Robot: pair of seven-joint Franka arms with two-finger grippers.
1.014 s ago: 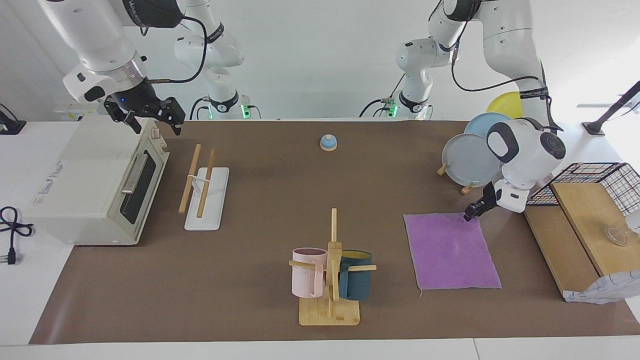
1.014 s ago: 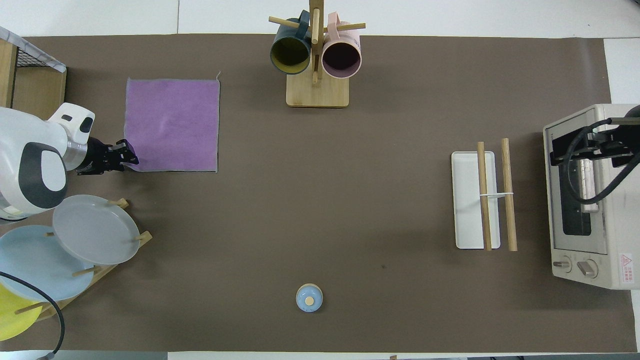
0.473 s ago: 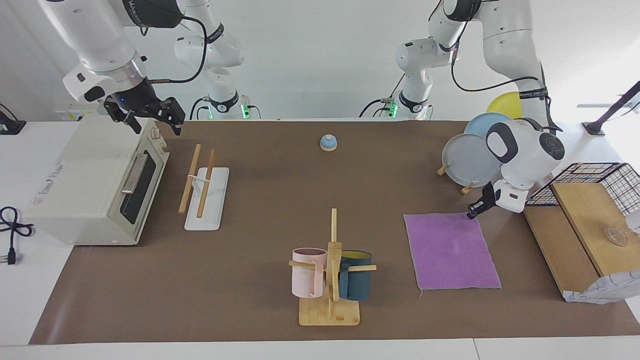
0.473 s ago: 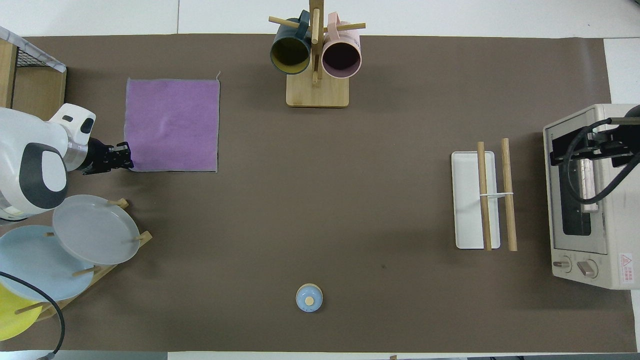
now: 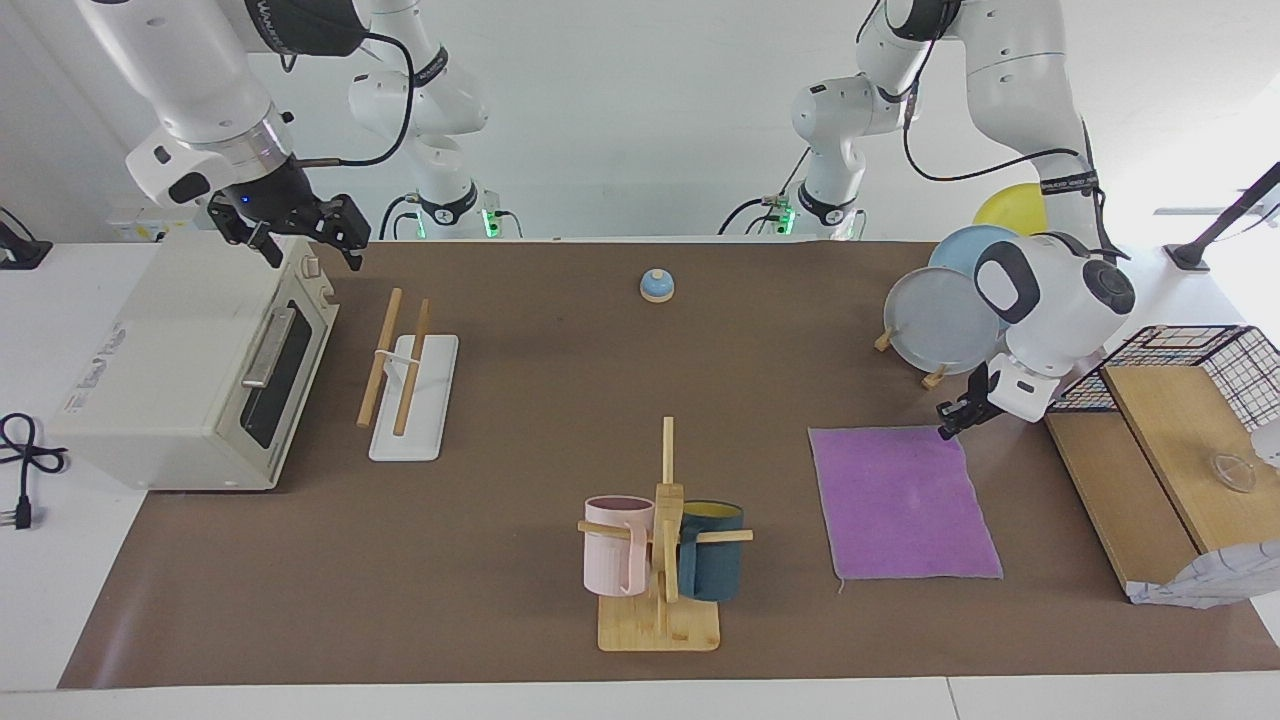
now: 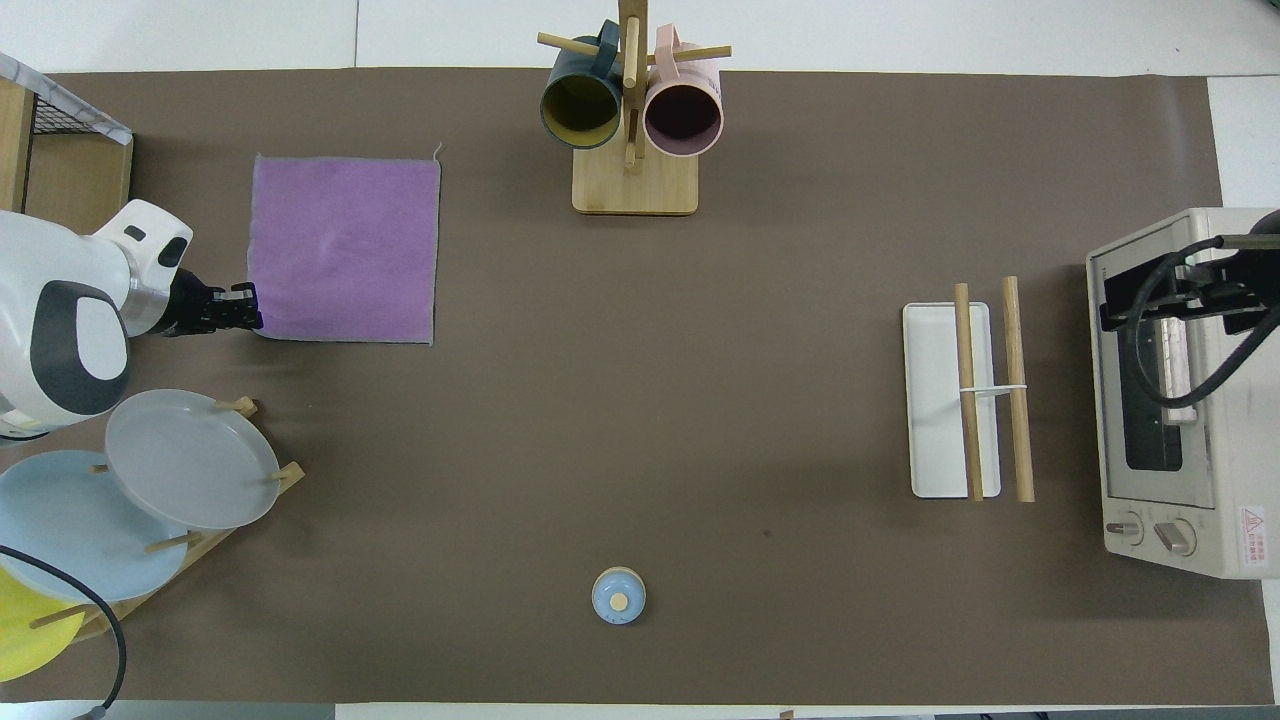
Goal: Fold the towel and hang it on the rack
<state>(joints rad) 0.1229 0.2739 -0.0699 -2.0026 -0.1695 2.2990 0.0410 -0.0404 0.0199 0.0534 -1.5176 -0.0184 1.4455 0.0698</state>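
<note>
The towel lies flat, purple face up, on the brown mat toward the left arm's end of the table. My left gripper is low at the towel's corner nearest the robots and the left arm's end, shut on that corner. The rack, two wooden rods over a white base, stands toward the right arm's end. My right gripper hangs open and holding nothing over the toaster oven, where the right arm waits.
A toaster oven sits beside the rack. A wooden mug tree with a pink and a dark blue mug stands farther from the robots at mid-table. A plate stand and a wooden shelf flank the left gripper. A small blue bell sits near the robots.
My left gripper has shut at the towel's corner and drawn slightly up. The towel still lies flat. The right arm has not moved.
</note>
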